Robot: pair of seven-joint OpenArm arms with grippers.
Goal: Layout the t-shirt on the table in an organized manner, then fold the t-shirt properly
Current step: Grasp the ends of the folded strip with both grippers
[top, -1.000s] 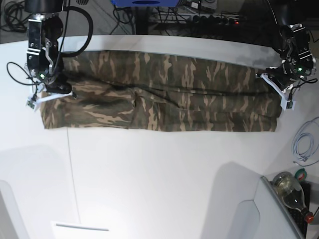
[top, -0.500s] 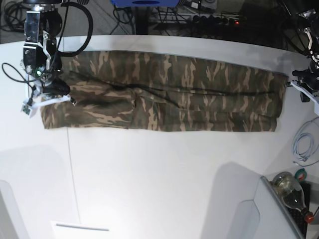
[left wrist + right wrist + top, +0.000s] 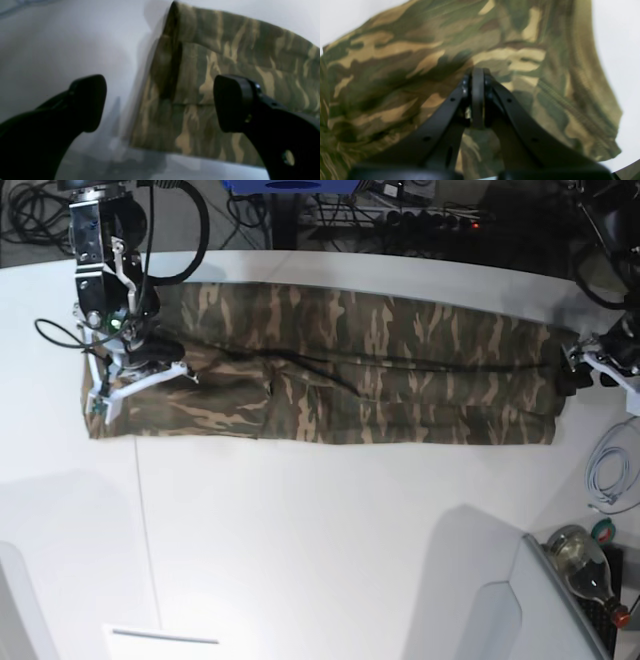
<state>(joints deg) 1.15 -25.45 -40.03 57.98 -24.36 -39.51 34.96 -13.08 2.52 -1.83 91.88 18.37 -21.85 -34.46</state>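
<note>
The camouflage t-shirt (image 3: 330, 365) lies folded in a long band across the far half of the white table (image 3: 320, 540). My right gripper (image 3: 170, 373) is low over the band's left end. In the right wrist view it (image 3: 477, 97) is shut, with the t-shirt (image 3: 395, 62) under the tips and no cloth visible between the pads. My left gripper (image 3: 578, 370) hovers just off the band's right end. In the left wrist view it (image 3: 160, 105) is open, and the t-shirt's layered end (image 3: 200, 75) lies flat below and beyond the fingers (image 3: 87, 102), free of them.
A glass bottle (image 3: 585, 565) and a coiled white cable (image 3: 612, 470) sit off the table's right edge. Cables and a power strip (image 3: 420, 220) run behind the far edge. A grey panel (image 3: 540, 610) stands at the front right. A thin dark seam (image 3: 145, 530) crosses the tabletop.
My left gripper has opened, let go of the shirt's right end and drawn just off it. My right gripper, still shut, has shifted to the right over the left end.
</note>
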